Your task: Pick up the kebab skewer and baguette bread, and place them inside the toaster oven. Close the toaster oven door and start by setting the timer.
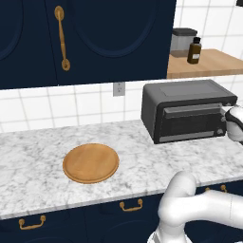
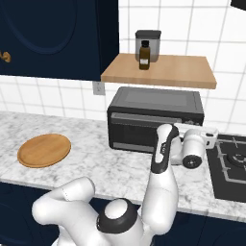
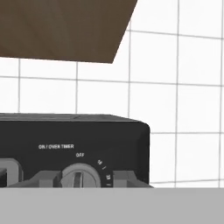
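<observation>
The toaster oven (image 1: 185, 111) (image 2: 153, 103) stands on the marble counter against the tiled wall. Its door (image 1: 190, 124) (image 2: 137, 132) is shut upright. In the hand view the oven's right panel (image 3: 87, 135) reads "ON / OVEN TIMER" and "OFF" above a round timer knob (image 3: 80, 171). My gripper (image 3: 85, 178) (image 1: 227, 119) is at that panel, with a dark fingertip (image 3: 46, 178) close on each side of the knob. The white hand (image 2: 194, 144) covers the panel in the right base view. The kebab skewer and baguette bread are out of view.
A round wooden board (image 1: 90, 163) (image 2: 44, 150) lies on the counter left of the oven. A wooden shelf (image 2: 182, 72) above the oven carries a brown bottle (image 2: 144, 55) and a grey canister (image 2: 148, 41). A black stovetop (image 2: 230, 166) lies right of the oven.
</observation>
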Available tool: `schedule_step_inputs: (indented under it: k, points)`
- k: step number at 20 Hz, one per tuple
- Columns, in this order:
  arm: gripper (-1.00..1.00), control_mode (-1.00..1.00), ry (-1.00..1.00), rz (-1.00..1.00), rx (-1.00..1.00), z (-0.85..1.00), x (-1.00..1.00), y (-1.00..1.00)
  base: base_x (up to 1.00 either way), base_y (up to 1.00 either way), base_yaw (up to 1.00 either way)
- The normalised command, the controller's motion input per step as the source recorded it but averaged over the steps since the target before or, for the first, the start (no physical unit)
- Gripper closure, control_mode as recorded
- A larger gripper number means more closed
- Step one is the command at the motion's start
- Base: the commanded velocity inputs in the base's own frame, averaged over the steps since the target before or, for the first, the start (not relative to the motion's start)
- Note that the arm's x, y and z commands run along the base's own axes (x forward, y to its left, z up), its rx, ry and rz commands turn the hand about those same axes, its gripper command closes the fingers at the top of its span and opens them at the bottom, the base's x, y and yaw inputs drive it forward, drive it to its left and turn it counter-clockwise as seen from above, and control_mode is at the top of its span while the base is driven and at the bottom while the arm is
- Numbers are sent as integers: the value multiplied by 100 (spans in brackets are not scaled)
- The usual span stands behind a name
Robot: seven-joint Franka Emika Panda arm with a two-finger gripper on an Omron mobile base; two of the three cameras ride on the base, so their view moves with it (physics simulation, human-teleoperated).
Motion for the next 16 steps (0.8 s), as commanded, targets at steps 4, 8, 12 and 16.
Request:
schedule_step_inputs:
  k: [4, 8, 12, 16]
  points:
    - [100, -100, 0, 0, -1, -30, 28, 6, 0, 0, 0]
    - [100, -100, 0, 0, -3, -29, 15, 21, 0, 0, 0]
    - [100, -100, 0, 0, -4, -34, 18, 15, 0, 0, 0]
    - [100, -100, 0, 0, -2, -40, 40, 2, 0, 0, 0]
